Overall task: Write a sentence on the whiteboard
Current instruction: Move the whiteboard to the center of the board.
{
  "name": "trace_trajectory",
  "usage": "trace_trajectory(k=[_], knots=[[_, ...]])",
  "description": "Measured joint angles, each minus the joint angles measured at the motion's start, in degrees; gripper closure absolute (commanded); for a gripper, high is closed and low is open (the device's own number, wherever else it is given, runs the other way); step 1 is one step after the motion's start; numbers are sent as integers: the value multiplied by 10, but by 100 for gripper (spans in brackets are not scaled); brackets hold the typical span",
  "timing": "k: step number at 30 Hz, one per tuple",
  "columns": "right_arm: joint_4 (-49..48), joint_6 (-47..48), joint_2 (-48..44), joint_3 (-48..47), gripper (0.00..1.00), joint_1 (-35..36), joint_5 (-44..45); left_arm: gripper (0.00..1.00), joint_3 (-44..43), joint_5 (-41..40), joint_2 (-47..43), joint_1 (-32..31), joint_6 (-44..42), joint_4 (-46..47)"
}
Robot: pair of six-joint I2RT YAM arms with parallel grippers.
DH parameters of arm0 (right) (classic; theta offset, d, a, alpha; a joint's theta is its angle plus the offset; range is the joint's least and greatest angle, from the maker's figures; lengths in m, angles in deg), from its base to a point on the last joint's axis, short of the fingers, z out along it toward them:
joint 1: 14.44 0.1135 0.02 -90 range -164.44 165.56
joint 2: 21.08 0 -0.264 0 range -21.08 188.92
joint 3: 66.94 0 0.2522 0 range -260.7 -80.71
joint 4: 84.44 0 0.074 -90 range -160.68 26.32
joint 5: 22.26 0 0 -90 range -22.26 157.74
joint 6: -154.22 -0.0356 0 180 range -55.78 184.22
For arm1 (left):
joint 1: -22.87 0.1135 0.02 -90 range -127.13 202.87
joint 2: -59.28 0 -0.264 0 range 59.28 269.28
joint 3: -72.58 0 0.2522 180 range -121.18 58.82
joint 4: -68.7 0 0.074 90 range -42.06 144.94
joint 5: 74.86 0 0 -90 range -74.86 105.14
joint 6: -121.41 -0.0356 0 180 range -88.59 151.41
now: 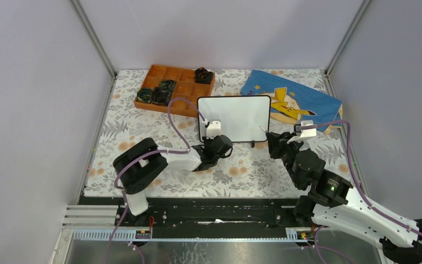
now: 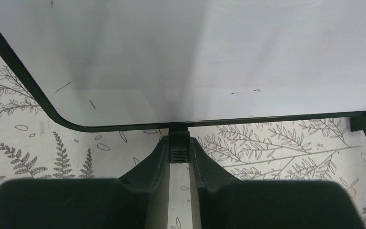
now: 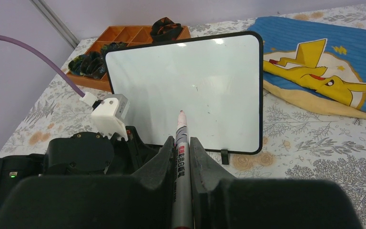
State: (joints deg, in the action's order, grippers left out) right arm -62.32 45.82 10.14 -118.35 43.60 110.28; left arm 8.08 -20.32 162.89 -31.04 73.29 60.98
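Note:
The whiteboard (image 1: 234, 118) stands upright on its black feet at mid-table; it also shows in the left wrist view (image 2: 195, 57) and the right wrist view (image 3: 186, 81). Its face is blank apart from a few faint specks; no red sentence shows. My left gripper (image 1: 215, 144) is low at the board's lower left edge, and its jaws (image 2: 179, 143) are shut on the board's left foot (image 2: 179, 151). My right gripper (image 1: 272, 140) is just off the board's lower right corner. It (image 3: 181, 140) is shut on a grey marker (image 3: 181, 157), tip pointing at the board, a little short of it.
An orange compartment tray (image 1: 177, 88) with dark items sits behind the board at left. A blue cloth with a yellow figure (image 1: 291, 99) lies at back right, also in the right wrist view (image 3: 314, 62). Grey walls enclose the floral-covered table (image 1: 143, 126).

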Motion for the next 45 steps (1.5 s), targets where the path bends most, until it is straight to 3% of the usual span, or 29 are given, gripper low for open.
trace_trajectory(k=[12, 26, 37, 45], knots=[[2, -16, -1, 0, 100, 0, -2, 100, 42, -7, -53, -51, 28, -37], [28, -61, -16, 0, 100, 0, -17, 100, 59, -50, -71, -123, 162, -101], [37, -81, -34, 5, 100, 0, -25, 100, 59, -67, -78, -149, 192, -140], [48, -84, -40, 5, 100, 0, -31, 65, 59, -65, -87, -158, 193, -163]])
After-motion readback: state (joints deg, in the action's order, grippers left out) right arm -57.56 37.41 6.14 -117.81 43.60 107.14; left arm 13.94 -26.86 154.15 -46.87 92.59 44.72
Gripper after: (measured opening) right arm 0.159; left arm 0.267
